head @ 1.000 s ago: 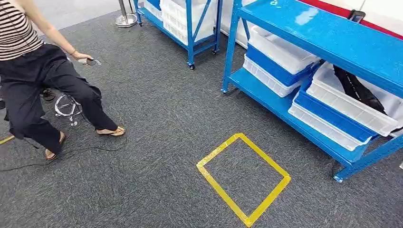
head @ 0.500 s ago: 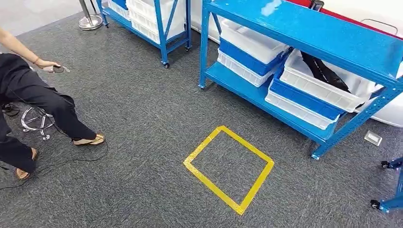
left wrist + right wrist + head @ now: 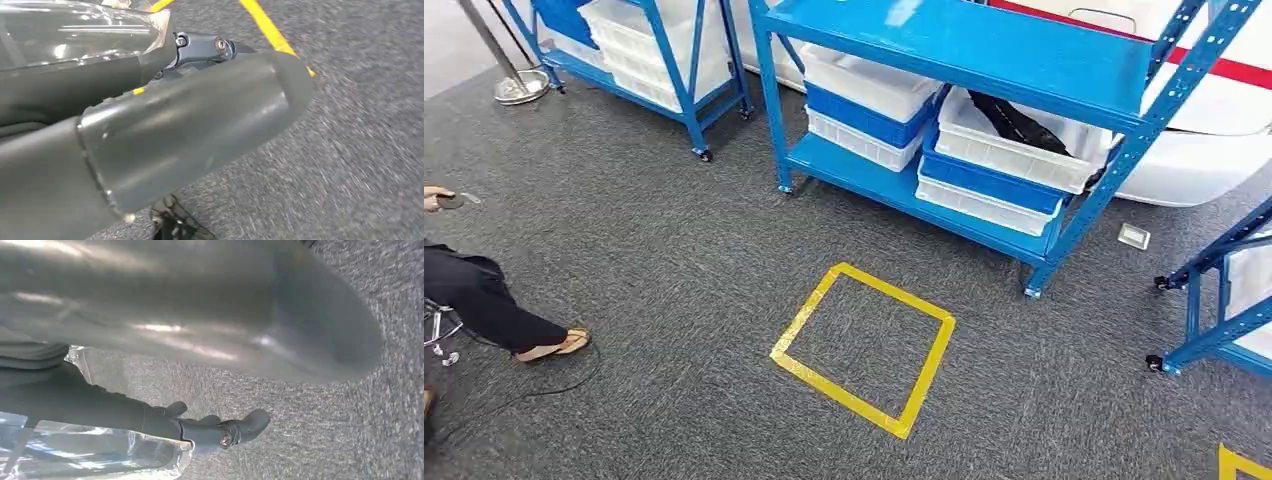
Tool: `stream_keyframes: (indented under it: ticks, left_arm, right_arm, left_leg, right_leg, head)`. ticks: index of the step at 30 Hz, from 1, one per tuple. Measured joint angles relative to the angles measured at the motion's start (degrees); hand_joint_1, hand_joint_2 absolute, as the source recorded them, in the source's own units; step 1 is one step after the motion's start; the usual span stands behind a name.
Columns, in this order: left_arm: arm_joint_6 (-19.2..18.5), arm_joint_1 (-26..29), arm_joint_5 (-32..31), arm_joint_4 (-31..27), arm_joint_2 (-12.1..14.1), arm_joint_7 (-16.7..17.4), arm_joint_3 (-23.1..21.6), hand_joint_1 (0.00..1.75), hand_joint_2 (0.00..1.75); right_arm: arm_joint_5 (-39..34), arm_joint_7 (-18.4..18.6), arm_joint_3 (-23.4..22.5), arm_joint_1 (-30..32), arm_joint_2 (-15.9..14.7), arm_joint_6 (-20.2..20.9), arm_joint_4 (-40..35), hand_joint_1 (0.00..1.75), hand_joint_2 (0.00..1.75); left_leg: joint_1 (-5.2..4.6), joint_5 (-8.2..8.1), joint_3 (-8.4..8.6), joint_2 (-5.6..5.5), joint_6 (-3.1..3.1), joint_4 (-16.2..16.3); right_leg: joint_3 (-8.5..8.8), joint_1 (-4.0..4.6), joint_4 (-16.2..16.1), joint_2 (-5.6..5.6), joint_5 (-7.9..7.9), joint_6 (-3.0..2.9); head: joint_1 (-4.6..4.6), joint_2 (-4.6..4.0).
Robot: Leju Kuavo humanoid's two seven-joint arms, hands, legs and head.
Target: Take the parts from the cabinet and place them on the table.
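Cabinet: blue metal shelving rack on small castors (image 3: pixel 984 60) stands on the grey carpet (image 3: pixel 674 260), in the upper middle of the head view; bare blue top shelf, loaded lower shelf.
Bins, left stack: white plastic bin on a blue plastic bin on a white slotted bin (image 3: pixel 864 105), all on the lower shelf.
Bins, right stack: open white plastic bin (image 3: pixel 1014 150) on top of a blue bin, which sits on another white bin; just beside the left stack.
Parts: long black parts (image 3: pixel 1016 122) lie slanted inside the open white bin on the right stack, on the rack's lower shelf.
Floor marks: square outline of yellow tape (image 3: pixel 864 345) on the carpet in front of the rack, apart from its legs; a corner of a second yellow tape mark (image 3: pixel 1244 462) at the lower right.
Other racks: second blue rack with white bins (image 3: pixel 639 45) at upper left; part of a third blue rack (image 3: pixel 1224 300) at the right edge.
Background: white body with a red stripe (image 3: pixel 1224 90) behind the main rack; small silver plate (image 3: pixel 1134 236) on the carpet near the rack's right leg; chrome post base (image 3: pixel 519 88) at upper left.
Person: at the left edge, dark trousers and sandal (image 3: pixel 554 346); their hand (image 3: pixel 436 197) holds a small dark object.
Left hand: grey thumb (image 3: pixel 200 130) and dark fingers (image 3: pixel 205 47) over carpet; too close and blurred, I cannot tell how it lies.
Right hand: grey thumb (image 3: pixel 225 310) with dark fingers (image 3: pixel 220 430) over carpet; cannot tell whether spread or curled.
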Motion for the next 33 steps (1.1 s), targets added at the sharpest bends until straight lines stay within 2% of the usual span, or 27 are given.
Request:
stream_keyframes:
  ticks: [1, 2, 5, 6, 7, 8, 10, 11, 12, 13, 14, 15, 16, 17, 20, 21, 22, 23, 24, 25, 26, 27, 28, 29, 31, 32, 33]
  left_arm:
    - [0.09, -0.13, 0.00, 0.00, 0.00, 0.00, 0.13, 0.00, 0.00]
    - [0.11, -0.36, 0.00, 0.00, 0.00, 0.00, 0.17, 0.00, 0.00]
    - [0.17, -0.63, 0.04, 0.00, -0.02, 0.00, 0.41, 0.00, 0.00]
    - [0.15, -0.64, 0.05, 0.00, -0.07, 0.00, 0.52, 0.00, 0.00]
    - [0.15, -0.73, 0.00, 0.00, 0.00, 0.00, 0.57, 0.00, 0.00]
    - [0.17, -0.69, -0.02, 0.00, 0.11, 0.00, 0.59, 0.00, 0.00]
    - [0.20, -0.48, -0.02, 0.00, 0.22, 0.00, 0.63, 0.00, 0.00]
    - [0.22, -0.47, -0.02, 0.00, 0.26, 0.00, 0.63, 0.00, 0.00]
    - [0.24, -0.48, -0.02, 0.00, 0.28, 0.00, 0.65, 0.00, 0.00]
    - [0.24, -0.49, 0.00, 0.00, 0.28, -0.04, 0.68, 0.00, 0.00]
    - [0.22, -0.51, 0.06, 0.00, 0.31, -0.20, 0.68, 0.00, 0.00]
    - [0.20, -0.57, 0.11, 0.00, 0.31, -0.26, 0.70, 0.00, 0.00]
    - [0.18, -0.62, 0.15, 0.00, 0.28, -0.33, 0.74, 0.00, 0.00]
    - [0.13, -0.66, 0.17, 0.00, 0.22, -0.35, 0.79, 0.00, 0.00]
    - [-0.04, -0.66, 0.17, 0.00, 0.28, -0.63, 0.85, 0.00, 0.00]
    - [-0.11, -0.78, 0.15, 0.00, 0.33, -0.70, 0.85, 0.00, 0.00]
    - [-0.13, -0.74, 0.13, 0.00, 0.57, -0.81, 0.85, 0.00, 0.00]
    - [-0.20, -0.75, 0.07, 0.00, 0.55, -0.83, 0.85, 0.00, 0.00]
    - [-0.22, -0.75, 0.00, 0.00, 0.57, -0.83, 0.85, 0.00, 0.00]
    - [-0.24, -0.75, -0.09, 0.00, 0.68, -0.81, 0.83, 0.00, 0.00]
    - [-0.24, -0.71, -0.15, 0.00, 0.79, -0.79, 0.83, 0.00, 0.00]
    - [-0.24, -0.69, -0.26, 0.00, 0.83, -0.74, 0.83, 0.00, 0.00]
    - [-0.24, -0.57, -0.31, 0.00, 0.94, -0.68, 0.85, 0.00, 0.00]
    - [-0.24, -0.53, -0.39, 0.00, 1.11, -0.66, 0.85, 0.00, 0.00]
    - [-0.26, -0.54, -0.55, 0.00, 1.27, -0.66, 0.85, 0.00, 0.00]
    - [-0.28, -0.57, -0.52, 0.00, 1.27, -0.66, 0.83, 0.00, 0.00]
    - [-0.37, -0.60, -0.57, 0.00, 1.27, -0.66, 0.81, 0.00, 0.00]
  right_arm:
    - [0.73, 0.07, 0.24, 0.08, -0.07, 0.31, 0.00, 0.00, 0.00]
    - [1.29, 0.26, 0.50, 0.03, -0.24, 0.46, 0.00, 0.00, 0.00]
    - [1.80, 0.42, 1.01, 0.21, -0.39, 0.46, 0.00, 0.00, 0.00]
    - [1.86, 0.48, 1.18, 0.30, -0.55, 0.46, 0.00, 0.00, 0.00]
    - [1.91, 0.68, 1.31, 0.28, -0.55, 0.59, 0.02, 0.00, 0.00]
    - [2.01, 0.92, 1.38, 0.11, -0.52, 0.63, 0.02, 0.00, 0.00]
    - [2.14, 0.96, 1.53, -0.07, -0.61, 0.96, 0.02, 0.00, 0.00]
    - [2.26, 0.96, 1.60, -0.08, -0.61, 1.03, 0.02, 0.00, 0.00]
    - [2.36, 0.87, 1.64, -0.03, -0.61, 1.14, 0.02, 0.00, 0.00]
    - [2.41, 0.59, 1.64, 0.10, -0.63, 1.20, 0.02, 0.00, 0.00]
    - [2.47, 0.07, 1.64, 0.13, -0.63, 1.31, 0.02, 0.00, 0.00]
    - [2.54, -0.24, 1.64, 0.09, -0.66, 1.38, 0.00, 0.00, 0.00]
    - [2.56, -0.44, 1.66, -0.01, -0.72, 1.42, 0.00, 0.00, 0.00]
    - [2.56, -0.61, 1.66, -0.10, -0.96, 1.49, 0.00, 0.00, 0.00]
    - [2.56, -1.40, 1.66, -0.19, -1.11, 1.49, -0.04, 0.00, 0.00]
    - [2.56, -1.68, 1.66, -0.18, -1.14, 1.49, -0.04, 0.00, 0.00]
    - [2.56, -1.99, 1.66, -0.11, -1.16, 1.49, -0.04, 0.00, 0.00]
    - [2.56, -2.12, 1.66, -0.12, -1.20, 1.47, -0.07, 0.00, 0.00]
    - [2.54, -2.12, 1.64, -0.19, -1.22, 1.44, -0.07, 0.00, 0.00]
    - [2.47, -2.12, 1.66, -0.18, -1.16, 1.44, -0.07, 0.00, 0.00]
    - [2.36, -2.12, 1.64, -0.17, -1.11, 1.42, -0.07, 0.00, 0.00]
    - [2.32, -2.12, 1.64, -0.16, -1.11, 1.38, -0.07, 0.00, 0.00]
    - [2.23, -2.12, 1.64, -0.08, -1.11, 1.38, -0.07, 0.00, 0.00]
    - [2.21, -2.12, 1.64, 0.00, -1.11, 1.38, -0.07, 0.00, 0.00]
    - [2.19, -2.12, 1.62, 0.04, -1.07, 1.38, -0.07, 0.00, 0.00]
    - [2.19, -2.12, 1.62, -0.06, -1.09, 1.36, -0.07, 0.00, 0.00]
    - [2.17, -2.12, 1.62, -0.17, -1.09, 1.34, -0.07, 0.00, 0.00]
  left_leg:
    - [0.28, 0.50, 1.55, -0.96, -0.13, -3.56]
    - [-0.06, 0.31, 0.94, -1.31, 0.20, -3.91]
    - [-0.67, 0.46, 0.68, -0.85, 1.52, -3.87]
    - [-0.39, 0.97, 0.54, -0.45, 2.25, -4.25]
    - [-0.38, 1.18, 0.85, -0.30, 2.70, -4.28]
    - [-0.42, 1.29, 0.72, -0.07, 3.05, -4.28]
    - [-0.69, 1.35, 0.41, 0.61, 3.14, -4.25]
    - [-0.78, 1.36, 0.30, 0.92, 3.15, -4.24]
    - [-0.85, 1.36, 0.30, 1.10, 3.15, -4.24]
    - [-0.90, 1.36, 0.36, 1.20, 3.15, -4.23]
    - [-0.96, 1.35, 0.47, 1.25, 3.14, -4.23]
    - [-1.02, 1.34, 0.59, 1.34, 3.11, -4.24]
    - [-1.04, 1.34, 0.66, 1.43, 3.08, -4.24]
    - [-1.41, 1.08, 0.82, 1.51, 2.69, -4.10]
    - [-0.92, 0.81, 1.00, 1.54, 1.51, -4.47]
    - [-1.08, 0.65, 1.33, 1.63, 0.93, -4.70]
    - [-0.86, 0.30, 1.11, 1.27, 0.77, -3.69]
    - [-0.90, -1.63, -0.02, 0.83, 0.68, -1.00]
    - [-0.83, -3.86, -1.96, 0.63, 0.46, 3.06]
    - [-0.77, -5.97, -4.41, 0.47, 0.20, 7.73]
    - [-0.77, -7.38, -6.86, 0.36, -0.01, 11.93]
    - [-0.73, -7.21, -8.28, 0.36, -0.13, 13.75]
    - [-0.62, -5.35, -8.13, 0.38, -0.20, 12.31]
    - [-0.45, -2.65, -6.61, 0.38, -0.23, 8.72]
    - [-0.14, 2.85, -1.83, 0.34, -0.20, -1.60]
    - [-0.31, 2.22, -0.55, 0.16, -0.15, -3.95]
    - [-0.31, 2.04, -0.44, 0.06, 0.55, -4.00]
  right_leg:
    - [-0.28, 0.15, 0.30, 0.53, -0.13, 0.25]
    - [-0.63, 0.78, 0.82, 0.96, -0.41, 0.65]
    - [-1.39, 0.55, 0.10, 1.16, -0.25, 1.60]
    - [-1.38, 0.57, 0.48, 1.07, -0.31, 1.94]
    - [-1.96, 0.44, 2.06, -0.65, -1.32, 1.80]
    - [-3.51, 0.53, 5.23, -2.15, -3.39, 1.43]
    - [-8.26, 0.50, 15.20, -3.25, -7.93, 1.04]
    - [-10.03, 0.52, 19.05, -3.30, -9.13, 1.21]
    - [-10.30, 0.53, 19.83, -3.30, -9.04, 1.59]
    - [-9.04, 0.57, 17.70, -3.31, -8.01, 1.99]
    - [-6.61, 0.60, 13.23, -3.34, -6.20, 2.37]
    - [-3.38, 0.70, 7.03, -3.50, -4.02, 2.55]
    - [-0.34, 0.92, 1.27, -4.21, -2.44, 2.10]
    - [-0.48, 1.37, 0.58, -4.48, -1.78, 1.42]
    - [-0.70, 1.64, 0.42, -4.25, -1.80, 0.41]
    - [-0.29, 1.39, -0.39, -4.03, -1.46, -0.18]
    - [1.02, 0.54, -1.02, -3.96, -0.80, -0.51]
    - [1.22, 0.43, -1.15, -3.95, -0.71, -0.89]
    - [1.35, 0.44, -1.15, -3.87, -0.78, -0.94]
    - [1.43, 0.49, -1.14, -3.87, -0.92, -1.11]
    - [1.47, 0.55, -1.11, -3.80, -1.06, -1.27]
    - [1.62, 0.55, -1.10, -3.67, -1.17, -1.37]
    - [1.90, 0.52, -1.06, -3.43, -1.48, -1.15]
    - [2.31, 0.45, -1.05, -3.17, -1.79, -0.94]
    - [3.25, 0.38, -0.99, -3.00, -2.70, -0.33]
    - [3.05, 1.03, -0.61, -2.99, -3.41, 0.19]
    - [3.08, 1.20, -0.70, -2.79, -3.75, 0.40]
  head:
    - [-0.18, 0.00]
    - [-0.22, 0.00]
    - [-0.06, 0.00]
    - [-0.06, 0.00]
    - [0.00, 0.00]
    - [0.44, 0.00]
    - [0.48, 0.00]
    - [0.50, 0.00]
    - [0.46, 0.00]
    - [0.50, 0.00]
    - [0.48, 0.00]
    - [0.53, 0.00]
    - [0.50, 0.00]
    - [0.35, 0.00]
    - [0.61, 0.00]
    - [0.68, 0.00]
    - [0.55, 0.00]
    - [0.40, 0.00]
    - [0.22, 0.00]
    - [0.22, 0.00]
    - [0.11, 0.00]
    - [0.13, 0.00]
    - [0.13, 0.00]
    - [-0.02, 0.00]
    - [0.00, 0.00]
    - [-0.15, 0.00]
    - [-0.07, 0.00]
